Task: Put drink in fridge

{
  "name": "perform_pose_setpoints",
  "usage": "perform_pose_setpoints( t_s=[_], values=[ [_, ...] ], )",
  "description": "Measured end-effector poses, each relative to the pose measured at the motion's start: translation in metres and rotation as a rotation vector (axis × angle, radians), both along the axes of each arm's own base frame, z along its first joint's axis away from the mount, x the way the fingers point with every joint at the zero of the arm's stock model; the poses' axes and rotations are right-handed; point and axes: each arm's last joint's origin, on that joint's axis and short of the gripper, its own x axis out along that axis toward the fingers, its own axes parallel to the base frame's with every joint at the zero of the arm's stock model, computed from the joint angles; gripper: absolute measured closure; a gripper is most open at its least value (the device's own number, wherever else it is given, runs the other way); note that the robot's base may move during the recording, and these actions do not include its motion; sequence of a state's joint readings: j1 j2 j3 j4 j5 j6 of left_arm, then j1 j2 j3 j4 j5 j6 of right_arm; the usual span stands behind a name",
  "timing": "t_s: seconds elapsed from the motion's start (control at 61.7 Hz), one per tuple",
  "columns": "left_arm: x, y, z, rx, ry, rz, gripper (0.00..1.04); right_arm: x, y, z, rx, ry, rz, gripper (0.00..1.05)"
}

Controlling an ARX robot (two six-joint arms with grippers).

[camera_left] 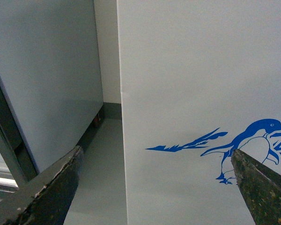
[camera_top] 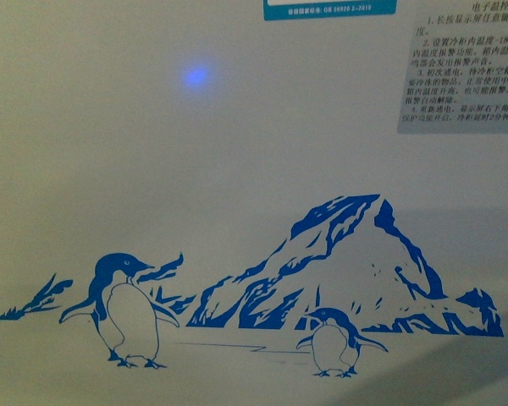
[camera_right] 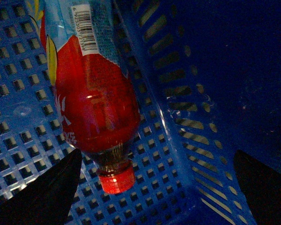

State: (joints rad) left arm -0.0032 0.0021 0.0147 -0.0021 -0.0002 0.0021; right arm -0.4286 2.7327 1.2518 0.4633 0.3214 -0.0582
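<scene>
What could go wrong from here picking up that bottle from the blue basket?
The red-capped plastic drink bottle lies on its side in the blue perforated plastic basket; the open right gripper frames its narrow cap end, so a grip there may slip.
The basket's wall shows between the fingers, so one could catch it.
The open left gripper hangs near the white penguin-print chest cooler corner and might bump it.
</scene>
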Motion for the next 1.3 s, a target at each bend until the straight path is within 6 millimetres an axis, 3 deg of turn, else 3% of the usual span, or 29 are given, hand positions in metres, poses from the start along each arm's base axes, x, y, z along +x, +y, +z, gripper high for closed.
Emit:
perform_pose_setpoints(
  t_s=[0.584,1.038,1.297],
  values=[
    [0.000,0.000,0.000,0.000,0.000,0.000,0.08,0.044,0.009,-0.041,-0.075,-0.021,-0.008,0.08],
    [0.000,0.000,0.000,0.000,0.000,0.000,0.08,0.053,0.009,-0.064,-0.133,0.019,-0.044,0.08],
    [0.000,0.000,0.000,0.000,0.000,0.000,0.08,0.045,0.003,-0.081,-0.143,0.077,-0.092,0.08]
  ],
)
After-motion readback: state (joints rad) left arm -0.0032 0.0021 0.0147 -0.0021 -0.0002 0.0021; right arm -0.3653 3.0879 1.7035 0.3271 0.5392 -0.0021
